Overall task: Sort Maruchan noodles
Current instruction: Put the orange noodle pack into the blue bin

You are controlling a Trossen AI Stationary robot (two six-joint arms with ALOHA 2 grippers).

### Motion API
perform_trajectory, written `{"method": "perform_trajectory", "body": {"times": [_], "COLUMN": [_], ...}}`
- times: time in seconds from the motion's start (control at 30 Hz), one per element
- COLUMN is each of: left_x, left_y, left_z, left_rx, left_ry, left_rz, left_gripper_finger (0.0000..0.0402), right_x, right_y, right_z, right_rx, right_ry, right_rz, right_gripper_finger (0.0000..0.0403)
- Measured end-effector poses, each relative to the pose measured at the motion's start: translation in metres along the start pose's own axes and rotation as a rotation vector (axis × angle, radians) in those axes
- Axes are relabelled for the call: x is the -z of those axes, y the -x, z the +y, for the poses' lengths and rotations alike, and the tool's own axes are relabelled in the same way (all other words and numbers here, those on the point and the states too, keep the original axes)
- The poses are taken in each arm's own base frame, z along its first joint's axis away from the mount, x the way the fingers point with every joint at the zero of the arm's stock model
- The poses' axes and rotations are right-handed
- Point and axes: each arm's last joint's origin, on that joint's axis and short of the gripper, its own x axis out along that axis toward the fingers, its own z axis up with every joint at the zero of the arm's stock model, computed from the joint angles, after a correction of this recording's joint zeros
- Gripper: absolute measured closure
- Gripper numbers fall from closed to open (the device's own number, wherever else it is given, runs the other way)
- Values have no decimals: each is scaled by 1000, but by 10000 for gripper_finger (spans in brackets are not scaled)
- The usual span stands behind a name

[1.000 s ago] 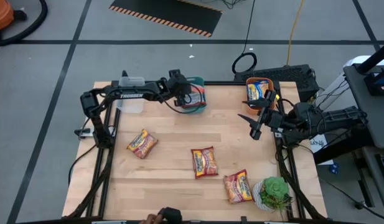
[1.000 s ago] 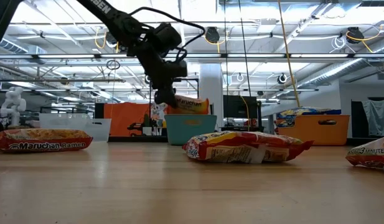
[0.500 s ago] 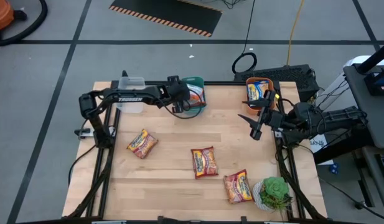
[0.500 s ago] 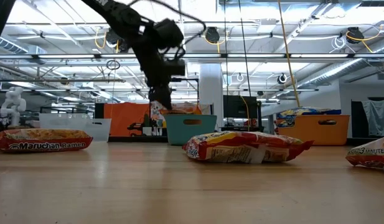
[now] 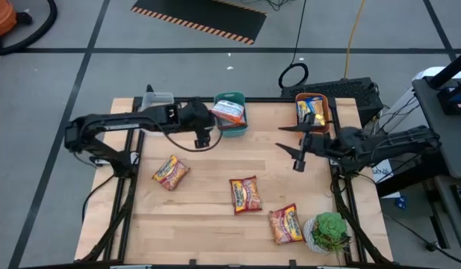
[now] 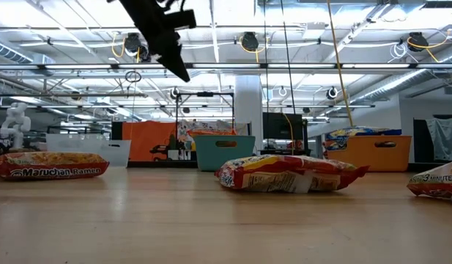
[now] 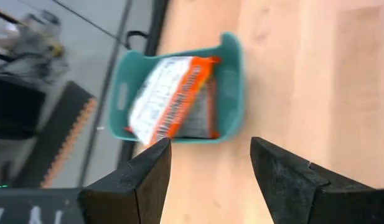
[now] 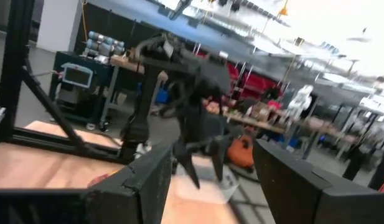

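At the back of the wooden table (image 5: pixel 208 202), a teal bin (image 5: pixel 231 114) holds two noodle packets, the top one with a white and orange wrapper (it lies tilted against the bin's side in the left wrist view). The left gripper (image 5: pixel 202 140) hangs above the table just beside this bin, on its left side, its fingers spread wide with nothing between them. Seen from table height, it is raised well above the wood.

An orange bin (image 5: pixel 312 109) at the back right corner holds yellow and blue packets (image 5: pixel 308 111). The right gripper (image 5: pixel 296 153) hovers over the table in front of that bin, jaws wide apart and holding nothing.

Three more packets lie flat on the wood, well apart from both grippers: an orange-yellow packet (image 5: pixel 170 172) on the left, a red-and-yellow packet (image 5: pixel 245 194) near the middle, and another packet (image 5: pixel 285 223) toward the front right, just beside a green potted plant (image 5: pixel 329 232). A clear bin (image 5: pixel 157 112) sits at the back left corner.
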Motion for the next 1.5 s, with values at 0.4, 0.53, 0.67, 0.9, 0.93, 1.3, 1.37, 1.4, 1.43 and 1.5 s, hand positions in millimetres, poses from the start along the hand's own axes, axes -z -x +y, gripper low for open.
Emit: {"method": "perform_trajectory", "body": {"times": [0.4,0.53,0.67,0.9,0.93,1.3,1.37,1.4,1.43,1.5], "left_x": [49,71,83,95,95,98,96,96,95,96], "left_y": [-52,-68,-79,-85,-85,-85,-85,-85,-85,-86], "left_z": [22,37,41,45,46,54,52,51,50,49], "left_rx": [-162,-231,-181,-171,-174,-212,-202,-194,-186,-176], "left_ry": [101,161,144,138,142,189,184,183,181,184], "left_rz": [91,59,-76,-130,-128,-131,-138,-142,-144,-145], "left_gripper_finger": [176,176,176,177,177,257,293,309,322,341], "right_x": [17,20,19,12,12,10,9,8,8,6], "right_y": [-34,-35,-33,-27,-27,-26,-26,-27,-27,-27], "right_z": [37,54,63,68,69,70,69,69,68,68], "right_rx": [-83,-144,-124,-135,-138,-141,-139,-136,-133,-130], "right_ry": [-200,-188,-142,-123,-115,-113,-112,-111,-113,-117], "right_rz": [18,38,58,45,43,29,17,9,0,-10], "right_gripper_finger": [188,188,188,188,188,188,188,188,188,188]}}
